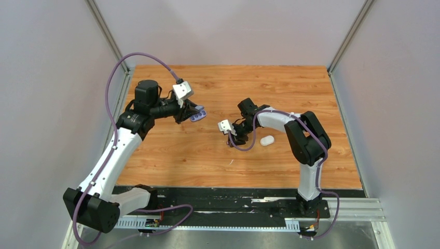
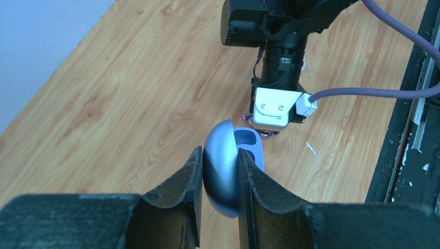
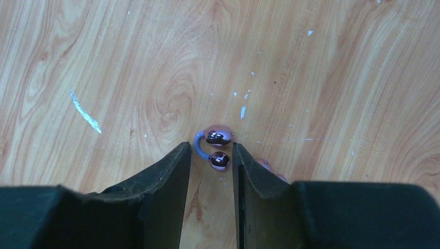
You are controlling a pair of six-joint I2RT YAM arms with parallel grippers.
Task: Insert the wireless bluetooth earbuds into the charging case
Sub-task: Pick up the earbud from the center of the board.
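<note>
My left gripper [image 1: 193,113] is shut on the raised lid of an open lavender charging case [image 1: 199,114] and holds it above the table. In the left wrist view the lid [image 2: 220,171] sits between my fingers and the base's empty sockets [image 2: 248,141] face the camera. My right gripper [image 1: 232,137] is low over the table and open. A dark purple earbud [image 3: 218,149], two glossy beads joined by a blue arc, lies between its fingertips [image 3: 211,149]. A second purple earbud [image 3: 269,166] shows partly behind the right finger. No white earbuds show.
A closed white oval case [image 1: 267,140] lies on the wooden table [image 1: 171,155] just right of my right gripper. The right arm's wrist camera [image 2: 277,106] hangs close in front of the held case. Grey walls stand on three sides.
</note>
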